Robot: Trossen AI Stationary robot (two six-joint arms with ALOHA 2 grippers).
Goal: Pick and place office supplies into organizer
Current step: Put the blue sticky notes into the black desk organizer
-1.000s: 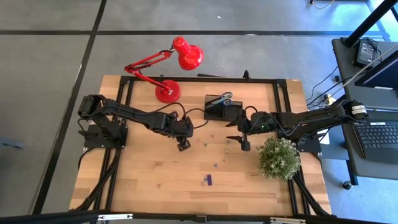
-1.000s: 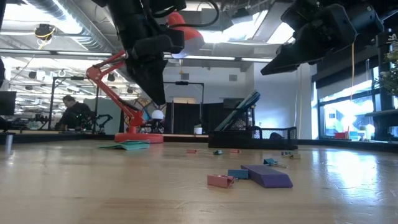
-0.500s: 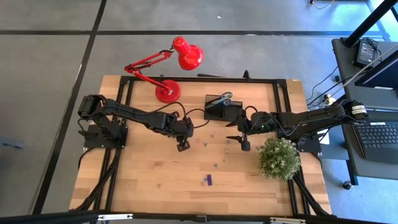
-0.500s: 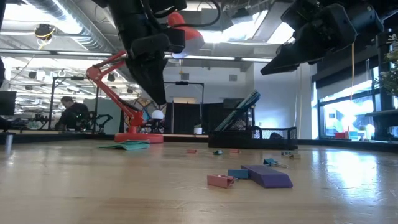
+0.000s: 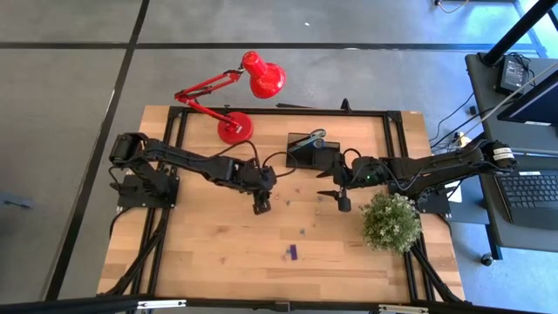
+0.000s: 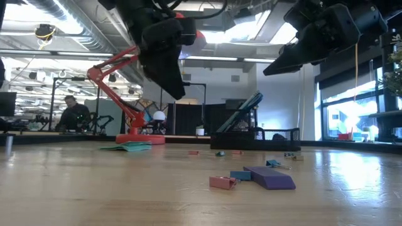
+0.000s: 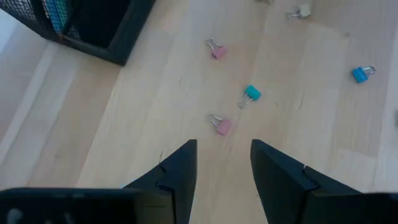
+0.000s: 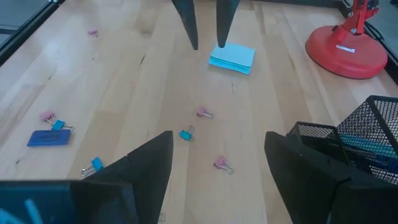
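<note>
Binder clips lie scattered mid-frame, a pink clip (image 7: 221,125) just ahead of the left gripper (image 7: 222,163), fingers parted and empty. Right gripper (image 8: 217,155) hangs spread wide beside the mesh organizer (image 8: 348,140).

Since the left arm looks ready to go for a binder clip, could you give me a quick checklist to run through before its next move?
1. Left gripper open: ok, its fingers stand apart.
2. Target in line: ok, a pink binder clip lies on the table just ahead of the fingers.
3. Left gripper empty: ok, nothing shows between the fingers.
4. Neighbours clear of the target: ok, the teal binder clip lies apart from the pink one.
5. Right gripper out of the way: ok, open and held above the table near the organizer.
6. Free compartment in the organizer: cannot tell.
</note>
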